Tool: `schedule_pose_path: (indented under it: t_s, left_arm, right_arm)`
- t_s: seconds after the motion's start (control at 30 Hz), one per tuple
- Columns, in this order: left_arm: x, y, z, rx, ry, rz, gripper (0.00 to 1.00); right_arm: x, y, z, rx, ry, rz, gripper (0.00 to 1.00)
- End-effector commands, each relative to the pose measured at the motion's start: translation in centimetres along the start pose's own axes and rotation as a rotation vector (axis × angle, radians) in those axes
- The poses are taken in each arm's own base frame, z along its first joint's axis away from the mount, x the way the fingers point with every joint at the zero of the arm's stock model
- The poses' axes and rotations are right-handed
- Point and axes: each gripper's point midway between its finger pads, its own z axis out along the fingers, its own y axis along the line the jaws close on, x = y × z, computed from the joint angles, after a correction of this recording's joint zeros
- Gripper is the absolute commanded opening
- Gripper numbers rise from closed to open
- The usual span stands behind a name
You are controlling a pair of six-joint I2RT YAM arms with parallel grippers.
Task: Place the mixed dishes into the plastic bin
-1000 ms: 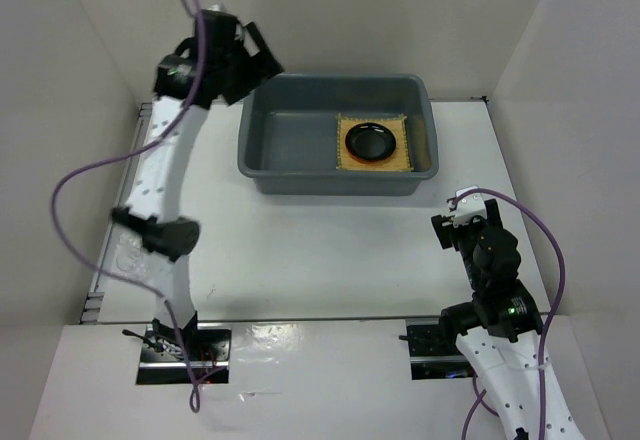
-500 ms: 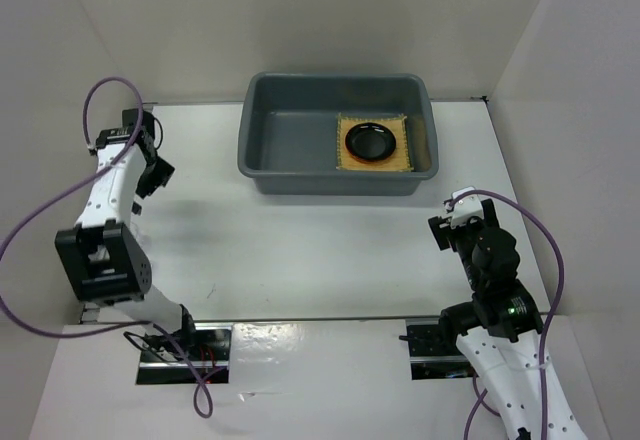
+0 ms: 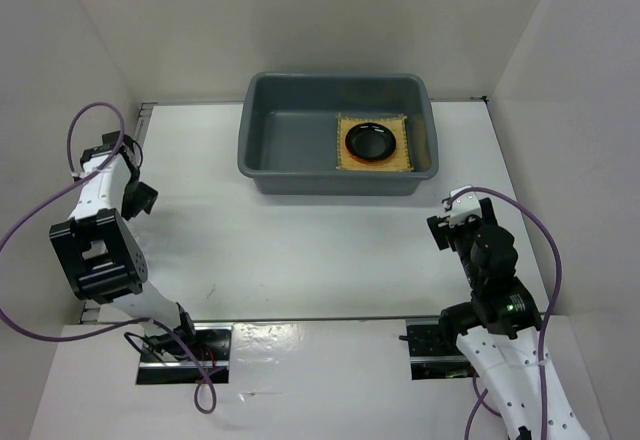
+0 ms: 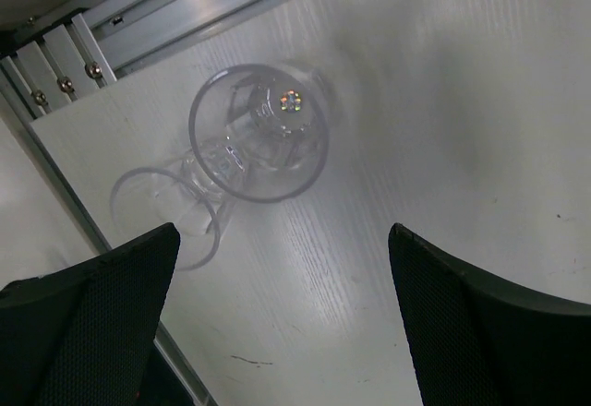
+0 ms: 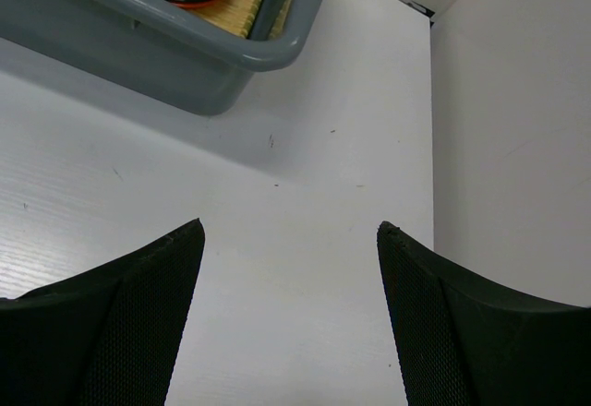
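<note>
White worktop (image 3: 330,250) between pale walls, with large dark grey rectangular plastic bin (image 3: 330,182) at the far side. Inside, toward its right end: square tan woven bamboo mat (image 3: 400,163), small round orange plate (image 5: 185,2) on it, small round black plate (image 3: 371,141) stacked on top. By the left edge, outside the bin: two small clear glass cups (image 4: 259,134), just beyond left claw (image 4: 282,231), spread wide, holding nothing. Right claw (image 5: 289,228) likewise wide and empty, near the bin's corner.
</note>
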Motion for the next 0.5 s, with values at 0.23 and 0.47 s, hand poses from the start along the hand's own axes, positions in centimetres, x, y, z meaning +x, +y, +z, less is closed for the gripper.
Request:
schedule_pose_path:
  t_s: [0.23,0.47]
  left_arm:
    - [-1.7,-0.6,3.7,0.016,-0.007,0.1,1.0]
    - [-1.3,-2.4,4.9,0.068,0.033,0.148,0.85]
  right_arm:
    - [-0.1,0.4,0.6,-0.014,0.002,-0.007,0.8]
    - [0.1,0.5,0.7,-0.018,0.01,-0.009,0.8]
